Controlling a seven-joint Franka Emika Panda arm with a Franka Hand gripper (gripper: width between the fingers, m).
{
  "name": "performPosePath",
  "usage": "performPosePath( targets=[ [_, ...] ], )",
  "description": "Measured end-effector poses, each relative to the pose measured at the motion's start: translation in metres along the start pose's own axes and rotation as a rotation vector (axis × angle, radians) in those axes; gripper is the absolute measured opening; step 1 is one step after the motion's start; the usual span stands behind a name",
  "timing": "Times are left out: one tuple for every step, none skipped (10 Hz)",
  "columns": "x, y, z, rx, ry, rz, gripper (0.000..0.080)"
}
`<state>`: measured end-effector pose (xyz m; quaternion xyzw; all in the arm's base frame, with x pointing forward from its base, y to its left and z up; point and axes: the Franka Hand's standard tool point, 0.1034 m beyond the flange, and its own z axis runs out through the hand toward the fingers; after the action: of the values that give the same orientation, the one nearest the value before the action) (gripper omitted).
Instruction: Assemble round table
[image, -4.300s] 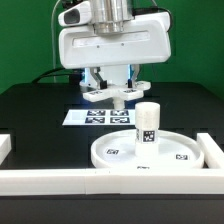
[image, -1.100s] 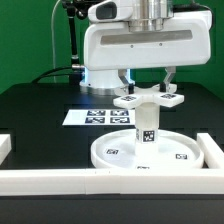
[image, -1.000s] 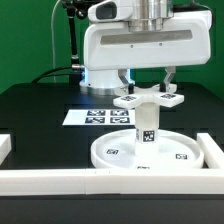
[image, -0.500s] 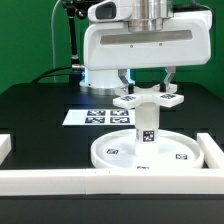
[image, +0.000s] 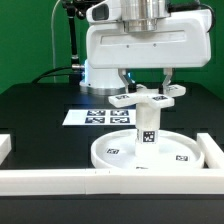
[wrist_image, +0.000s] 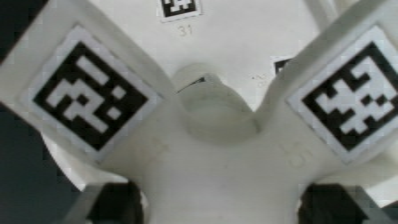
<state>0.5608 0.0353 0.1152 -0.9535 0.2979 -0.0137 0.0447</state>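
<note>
The large white round disc (image: 150, 150) lies on the black table at the front. The short cylindrical leg (image: 148, 124) stands upright on it. The cross-shaped foot piece (image: 147, 96) with tags sits at the top of the leg, slightly turned. My gripper (image: 148, 90) is shut on the foot piece from above. In the wrist view the foot piece (wrist_image: 217, 110) fills the frame, its tagged arms spreading out, with a dark fingertip (wrist_image: 111, 203) on each side of it.
The marker board (image: 95, 116) lies flat behind the disc. Long white border bars run along the front (image: 60, 181) and the exterior view's right (image: 214, 152). A short white bar end (image: 4, 146) is at the exterior view's left.
The gripper carried the foot piece from behind the disc to the top of the leg. In the last half second the foot piece has turned slightly on the leg.
</note>
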Motion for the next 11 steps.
performPosePath(
  targets=[
    [0.0001, 0.0001, 0.0001, 0.007, 0.0, 0.117, 0.0435],
    [0.0001, 0.0007, 0.0003, 0.016, -0.005, 0.24, 0.0435],
    [0.0013, 0.0013, 0.0004, 0.034, -0.009, 0.354, 0.0435],
    [0.0014, 0.0012, 0.0004, 0.039, -0.014, 0.486, 0.0435],
    [0.0016, 0.0013, 0.0007, 0.044, -0.015, 0.596, 0.0435],
    [0.0026, 0.0014, 0.0009, 0.055, -0.013, 0.72, 0.0435],
    [0.0027, 0.0018, 0.001, 0.062, -0.02, 0.824, 0.0435],
    [0.0025, 0.0019, 0.0011, 0.061, -0.025, 0.896, 0.0435],
    [0.0027, 0.002, 0.0013, 0.068, -0.031, 1.013, 0.0435],
    [0.0027, 0.0021, 0.0014, 0.078, -0.039, 1.098, 0.0435],
    [0.0023, 0.0017, 0.0014, 0.083, -0.047, 1.184, 0.0435]
  ],
)
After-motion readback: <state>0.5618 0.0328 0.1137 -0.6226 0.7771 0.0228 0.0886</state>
